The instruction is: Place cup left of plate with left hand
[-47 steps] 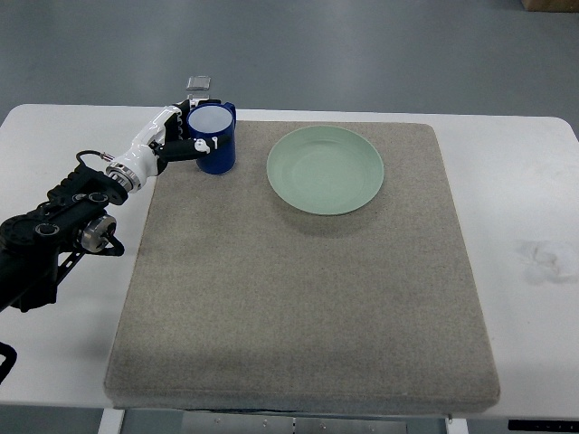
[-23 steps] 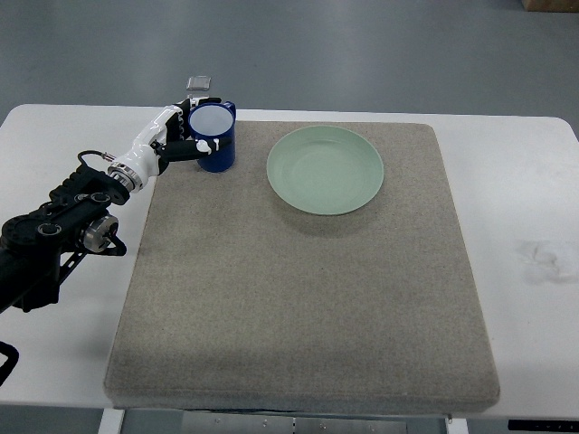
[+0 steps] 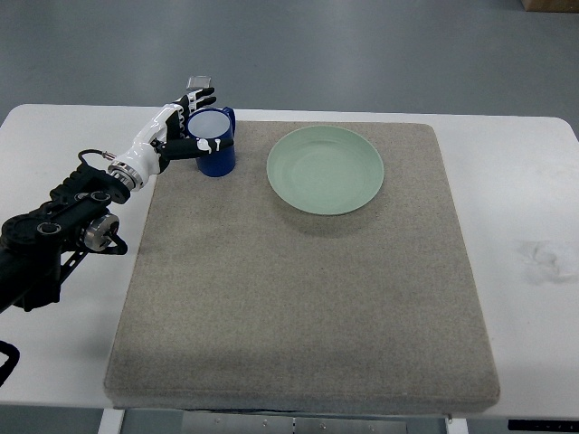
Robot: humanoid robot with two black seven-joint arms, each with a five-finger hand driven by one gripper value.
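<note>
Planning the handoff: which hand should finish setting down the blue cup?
Left. The left hand already touches the blue cup on the mat, left of the green plate; no right arm shows.

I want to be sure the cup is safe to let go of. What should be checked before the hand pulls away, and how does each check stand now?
1. Blue cup sits left of the green plate: ok.
2. Cup and plate apart, with bare mat between them: ok.
3. Cup upright, opening facing up: ok.
4. Cup base fully on the grey mat, near its far left corner: ok, though close to the edge.
5. Left hand off the cup: not ok; fingers look spread, but the thumb is still against the cup's side.
6. Retreat path toward the left edge free of objects: ok.
</note>
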